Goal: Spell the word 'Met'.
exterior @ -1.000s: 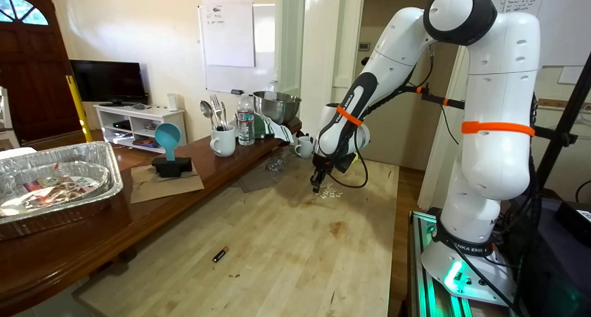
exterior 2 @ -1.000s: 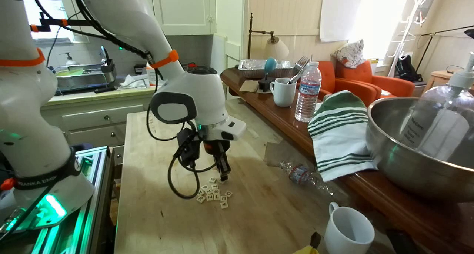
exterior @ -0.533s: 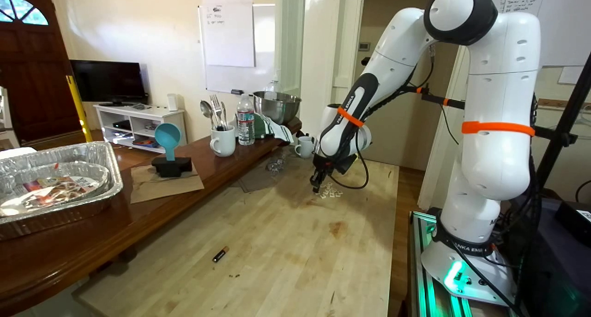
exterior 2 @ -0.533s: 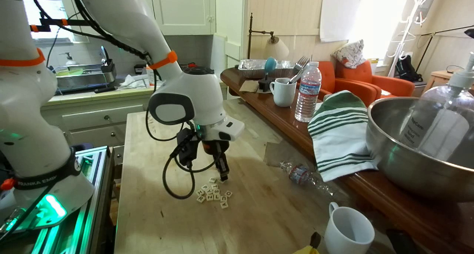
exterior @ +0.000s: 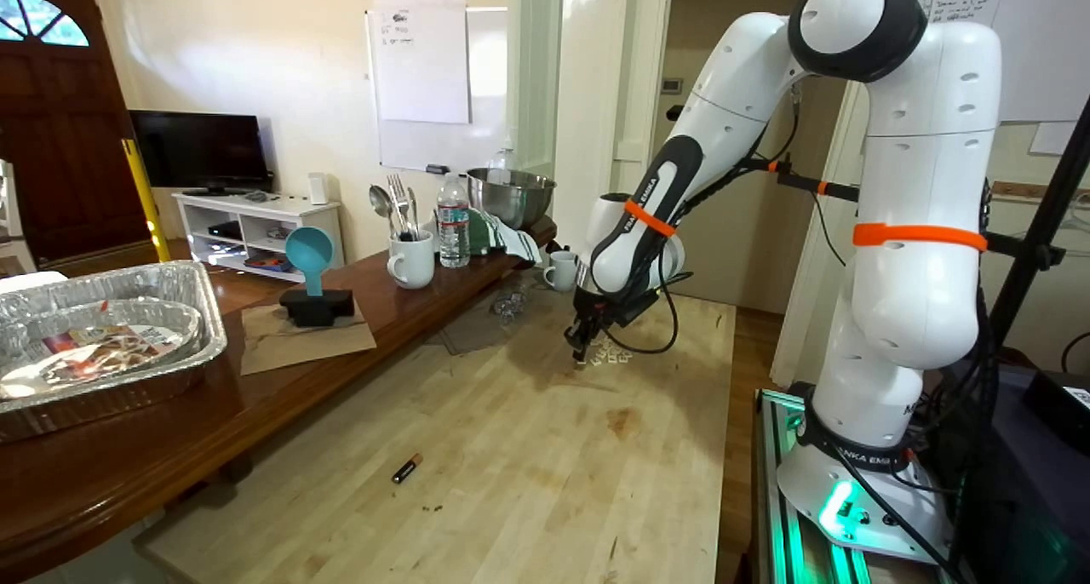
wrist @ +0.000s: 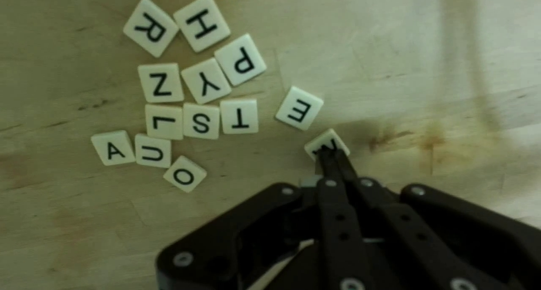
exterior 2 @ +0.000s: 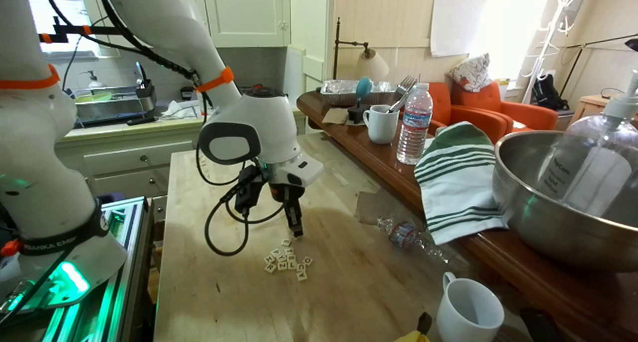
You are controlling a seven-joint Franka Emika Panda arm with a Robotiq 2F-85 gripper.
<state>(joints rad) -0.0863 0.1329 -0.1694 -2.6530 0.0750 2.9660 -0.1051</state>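
E (wrist: 299, 108) lies between T (wrist: 239, 117) and a 3rd tile (wrist: 326, 138), its letter partly covered, all on the table (wrist: 401, 61). The gripper (wrist: 331, 152), jaws together, is over the 3rd tile; whether it touches, I cannot tell. 10 other tiles (wrist: 167, 91) cluster near T.

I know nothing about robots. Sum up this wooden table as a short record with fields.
Gripper: shut
Covered tile: at gripper tips; letter partly hidden, likely M
E tile: next to covered tile, not touching
T tile: apart from E tile
Other tiles: ten visible, letters up
Word Met: no finished row
Elsewhere on table: battery, mug, bottle on its side
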